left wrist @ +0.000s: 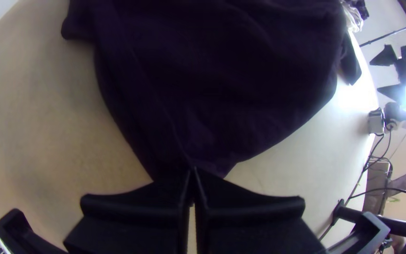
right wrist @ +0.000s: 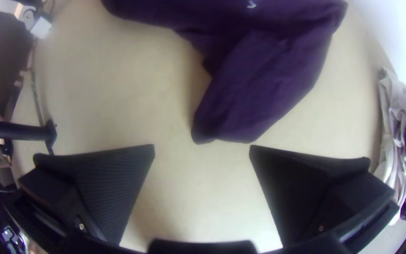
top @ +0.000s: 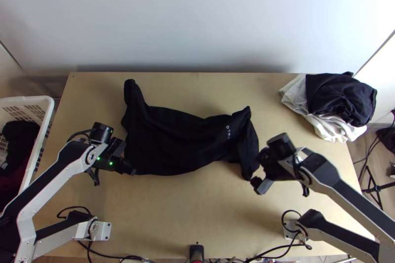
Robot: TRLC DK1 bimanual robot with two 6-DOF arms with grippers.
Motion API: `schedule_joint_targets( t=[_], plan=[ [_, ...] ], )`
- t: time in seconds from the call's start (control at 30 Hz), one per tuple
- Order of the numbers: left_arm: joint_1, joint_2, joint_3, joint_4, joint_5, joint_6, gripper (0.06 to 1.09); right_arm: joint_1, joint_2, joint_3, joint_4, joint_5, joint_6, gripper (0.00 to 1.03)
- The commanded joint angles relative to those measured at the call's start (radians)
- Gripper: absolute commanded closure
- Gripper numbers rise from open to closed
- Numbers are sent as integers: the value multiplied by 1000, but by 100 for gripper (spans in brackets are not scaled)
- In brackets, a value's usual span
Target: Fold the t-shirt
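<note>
In the top view the black t-shirt (top: pixel 182 139) lies loosely spread and wrinkled across the middle of the table, small white lettering near its right end. My left gripper (top: pixel 129 168) is at the shirt's near left corner; in the left wrist view this gripper (left wrist: pixel 192 176) is shut on the tip of the dark cloth (left wrist: pixel 222 84). My right gripper (top: pixel 256 179) stands by the shirt's near right corner. In the right wrist view the right gripper (right wrist: pixel 202 150) is open, with the cloth's end (right wrist: pixel 259 89) just beyond the fingertips and bare table between them.
A pile of white and dark clothes (top: pixel 340 100) lies at the table's far right corner. A white basket (top: pixel 43 115) with dark cloth inside stands off the left edge. Bare wood (top: pixel 182 213) lies between the shirt and the near edge.
</note>
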Motion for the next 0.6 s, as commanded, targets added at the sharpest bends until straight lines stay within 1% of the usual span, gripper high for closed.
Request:
schedule_joint_targets(
  t=[0.0, 0.2, 0.23, 0.27, 0.33, 0.43, 0.47, 0.57],
  plan=[
    [3, 0, 23, -4, -1, -3, 105, 70, 57, -46, 39, -2, -13, 10],
    [6, 0, 24, -8, -1, -3, 105, 70, 151, -77, 151, 13, -31, 10],
    [6, 0, 26, -10, -1, -3, 105, 72, 163, -77, 174, 16, -31, 15],
    [6, 0, 27, -11, -1, -3, 105, 72, 180, -77, 189, 18, -30, 16],
    [8, 0, 30, -16, -1, -3, 105, 70, 206, -75, 214, 37, -28, 19],
    [14, 0, 36, -22, -1, -3, 105, 53, 247, -78, 243, 77, -25, 20],
    [15, 1, 39, -22, -1, -1, 105, 46, 255, -81, 254, 79, -25, 29],
    [15, 1, 47, -25, -1, -1, 105, 24, 267, -75, 260, 77, -28, 61]
  ],
)
